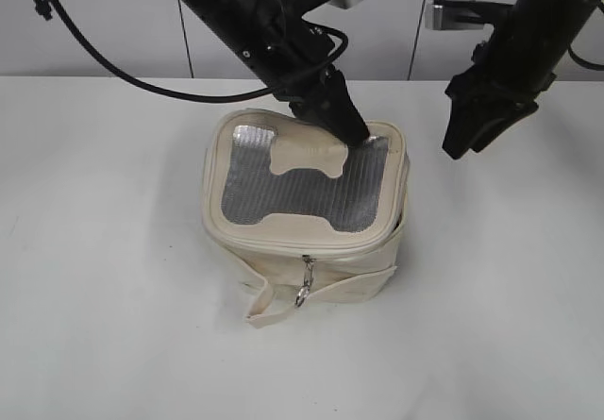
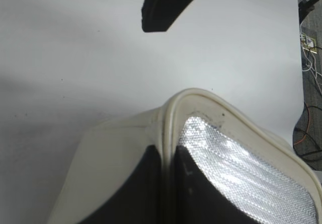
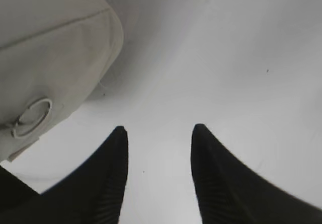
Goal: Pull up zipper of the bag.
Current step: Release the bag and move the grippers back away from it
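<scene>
The cream bag (image 1: 283, 250) stands mid-table, with its grey mesh lid (image 1: 245, 189) and bone patch (image 1: 304, 159) facing up. The zipper track (image 1: 274, 243) runs under the lid rim. A silver pull with a ring (image 1: 302, 288) hangs at the front, above the flat strap (image 1: 349, 288). My left gripper (image 1: 356, 133) is shut on the lid rim at the back right corner. In the left wrist view its jaws (image 2: 168, 156) pinch the rim (image 2: 168, 113) beside the mesh (image 2: 241, 158). My right gripper (image 1: 461, 144) hovers open and empty right of the bag. The right wrist view shows its fingers (image 3: 158, 133) over the bare table, the bag (image 3: 50, 48) and a silver ring (image 3: 31, 117) at the left.
The white table (image 1: 104, 250) stretches around the bag, with a pale wall behind it. In the left wrist view the right arm (image 2: 161, 5) shows dark at the top, and cables (image 2: 312, 63) lie beyond the table's right edge.
</scene>
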Motion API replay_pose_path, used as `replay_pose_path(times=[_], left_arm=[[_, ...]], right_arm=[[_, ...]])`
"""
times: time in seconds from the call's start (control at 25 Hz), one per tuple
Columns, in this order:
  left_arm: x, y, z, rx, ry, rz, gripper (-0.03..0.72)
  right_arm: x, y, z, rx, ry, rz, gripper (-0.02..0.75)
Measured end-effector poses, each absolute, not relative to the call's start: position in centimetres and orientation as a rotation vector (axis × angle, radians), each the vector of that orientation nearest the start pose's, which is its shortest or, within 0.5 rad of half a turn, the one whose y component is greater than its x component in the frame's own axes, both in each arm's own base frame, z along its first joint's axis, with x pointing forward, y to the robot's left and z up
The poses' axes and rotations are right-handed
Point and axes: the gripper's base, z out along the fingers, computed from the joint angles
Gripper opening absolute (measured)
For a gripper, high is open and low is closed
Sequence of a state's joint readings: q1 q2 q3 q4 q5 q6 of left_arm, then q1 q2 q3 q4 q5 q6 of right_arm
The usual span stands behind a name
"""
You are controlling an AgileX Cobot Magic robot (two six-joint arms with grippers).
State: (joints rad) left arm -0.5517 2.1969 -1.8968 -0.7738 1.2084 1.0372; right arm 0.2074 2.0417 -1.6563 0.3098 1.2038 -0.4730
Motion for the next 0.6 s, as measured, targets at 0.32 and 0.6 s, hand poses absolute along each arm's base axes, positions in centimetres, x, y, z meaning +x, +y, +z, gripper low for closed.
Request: replay_pose_path(times=[0.32,0.6], left_arm=[[36.6,-29.5,23.0,1.666,2.072,-0.962,0.038],[36.6,-29.5,23.0,1.665,2.073,-0.964,0.038]], right_arm=[[36.6,11.1,23.0,-0.828,2.862,0.553,0.33],[32.6,10.3,23.3,-0.826,2.681,0.508,0.328]])
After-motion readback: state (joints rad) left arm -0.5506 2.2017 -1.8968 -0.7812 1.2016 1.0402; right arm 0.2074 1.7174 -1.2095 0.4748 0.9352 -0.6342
